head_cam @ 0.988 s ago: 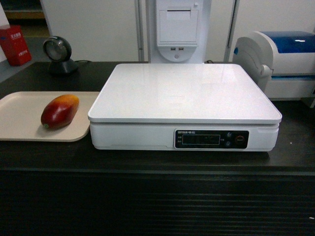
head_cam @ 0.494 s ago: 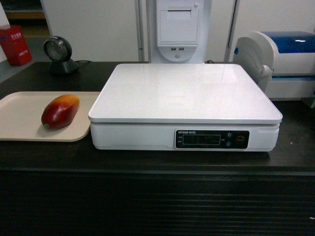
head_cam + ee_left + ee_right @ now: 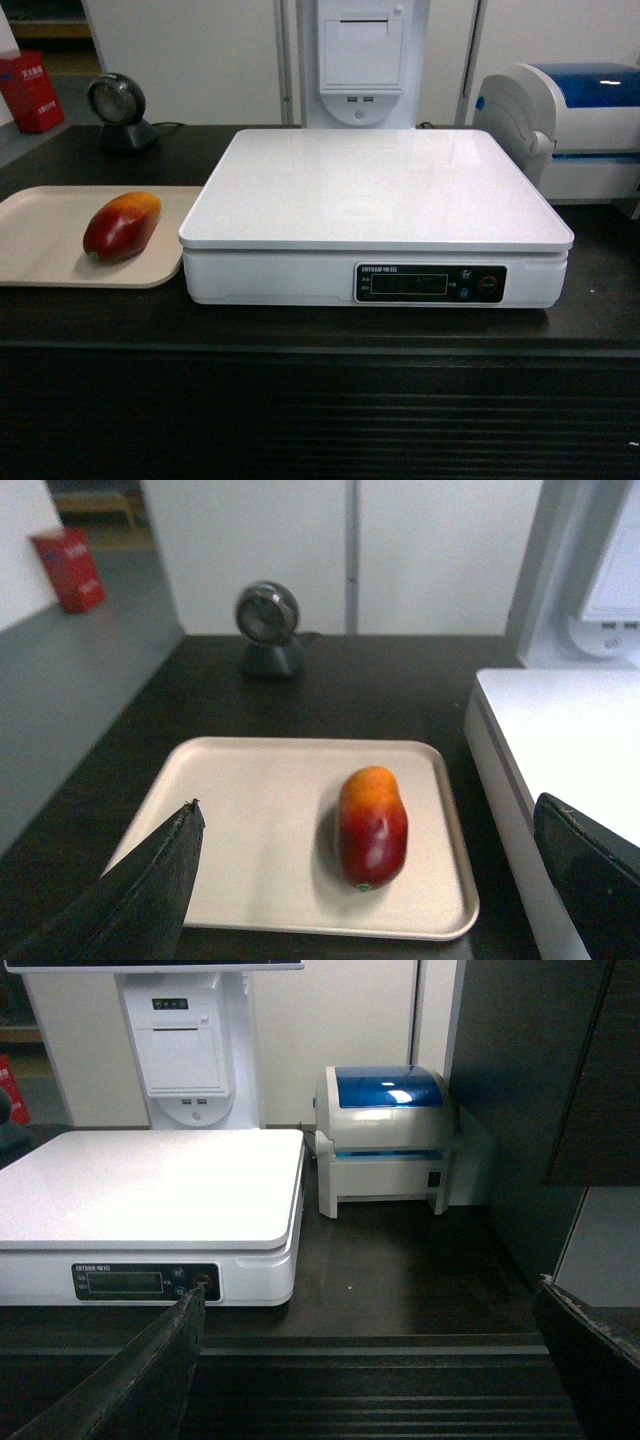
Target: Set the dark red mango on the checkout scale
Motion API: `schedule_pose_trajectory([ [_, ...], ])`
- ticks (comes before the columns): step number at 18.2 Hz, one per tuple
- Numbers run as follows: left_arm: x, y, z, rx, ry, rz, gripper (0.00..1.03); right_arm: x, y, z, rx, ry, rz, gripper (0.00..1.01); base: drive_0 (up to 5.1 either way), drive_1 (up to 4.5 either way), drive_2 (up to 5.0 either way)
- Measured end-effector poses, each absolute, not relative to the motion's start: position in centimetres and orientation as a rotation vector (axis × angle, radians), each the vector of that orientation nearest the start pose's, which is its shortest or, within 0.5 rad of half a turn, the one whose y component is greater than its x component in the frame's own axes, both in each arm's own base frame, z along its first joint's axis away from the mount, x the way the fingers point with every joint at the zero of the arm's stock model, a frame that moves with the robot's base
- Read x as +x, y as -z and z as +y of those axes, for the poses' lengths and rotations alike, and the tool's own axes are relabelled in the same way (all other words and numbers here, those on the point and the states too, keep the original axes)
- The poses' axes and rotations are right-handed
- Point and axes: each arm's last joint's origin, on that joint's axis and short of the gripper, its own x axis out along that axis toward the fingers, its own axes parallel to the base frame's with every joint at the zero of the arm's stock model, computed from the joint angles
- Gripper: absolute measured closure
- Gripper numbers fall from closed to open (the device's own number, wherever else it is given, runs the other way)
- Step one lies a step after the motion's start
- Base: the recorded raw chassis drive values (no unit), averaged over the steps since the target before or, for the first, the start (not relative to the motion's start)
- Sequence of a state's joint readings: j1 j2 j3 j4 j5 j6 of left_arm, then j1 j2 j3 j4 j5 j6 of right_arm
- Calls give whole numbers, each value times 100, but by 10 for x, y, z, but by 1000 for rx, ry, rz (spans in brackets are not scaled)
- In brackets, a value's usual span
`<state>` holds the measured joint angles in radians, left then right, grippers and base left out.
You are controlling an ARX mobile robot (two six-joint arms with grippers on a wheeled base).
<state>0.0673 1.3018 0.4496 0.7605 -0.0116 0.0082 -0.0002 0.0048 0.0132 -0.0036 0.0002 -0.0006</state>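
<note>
The dark red mango [image 3: 122, 226] lies on its side on a beige tray [image 3: 40, 250] at nine o'clock from the scale [image 3: 375, 215], its orange-yellow end pointing toward the back of the desk [image 3: 300, 325] and a small green sticker [image 3: 362, 887] at its red end; whatever is printed on the sticker is too small to read. The tray sits just beside the scale's left edge. The scale's white plate carries nothing, and its black display strip [image 3: 430, 283] bears small white lettering that looks like a brand name but is too blurred to make out. At twelve o'clock behind the scale stands a white receipt printer [image 3: 362, 60]; at two o'clock, a white-and-blue label printer [image 3: 570, 125]; at ten o'clock, a round barcode scanner [image 3: 120, 112]. Farther left a red box [image 3: 30, 92] shows pale, illegible writing. The left gripper [image 3: 365, 880] hangs short of the tray with jaws spread wide, gripping nothing; the right gripper [image 3: 370, 1360], jaws likewise released, faces the desk's front edge.
</note>
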Motion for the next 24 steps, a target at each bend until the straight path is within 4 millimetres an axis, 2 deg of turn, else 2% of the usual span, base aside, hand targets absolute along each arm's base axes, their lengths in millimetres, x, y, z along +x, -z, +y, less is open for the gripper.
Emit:
schedule_pose_trajectory([
  [4, 346, -171, 21, -18, 115, 340, 5, 97, -167, 0, -1, 0, -5, 3, 0, 0, 0],
  [6, 384, -155, 14, -29, 180, 421, 5, 97, -167, 0, -1, 0, -5, 3, 0, 0, 0],
  [8, 411, -140, 10, -12, 207, 491, 5, 97, -167, 0, -1, 0, -5, 3, 0, 0, 0],
  [10, 425, -124, 12, 9, 216, 544, 5, 97, -167, 0, -1, 0, -5, 3, 0, 0, 0],
  [12, 438, -120, 18, 30, 197, 558, 5, 97, -167, 0, -1, 0, -5, 3, 0, 0, 0],
  [20, 449, -123, 22, 36, 190, 553, 5, 97, -167, 0, -1, 0, -5, 3, 0, 0, 0],
  [22, 462, -123, 31, 38, 184, 567, 5, 97, -167, 0, -1, 0, -5, 3, 0, 0, 0],
  [24, 481, -103, 46, -6, 199, 655, 5, 97, -167, 0, -1, 0, -5, 3, 0, 0, 0],
])
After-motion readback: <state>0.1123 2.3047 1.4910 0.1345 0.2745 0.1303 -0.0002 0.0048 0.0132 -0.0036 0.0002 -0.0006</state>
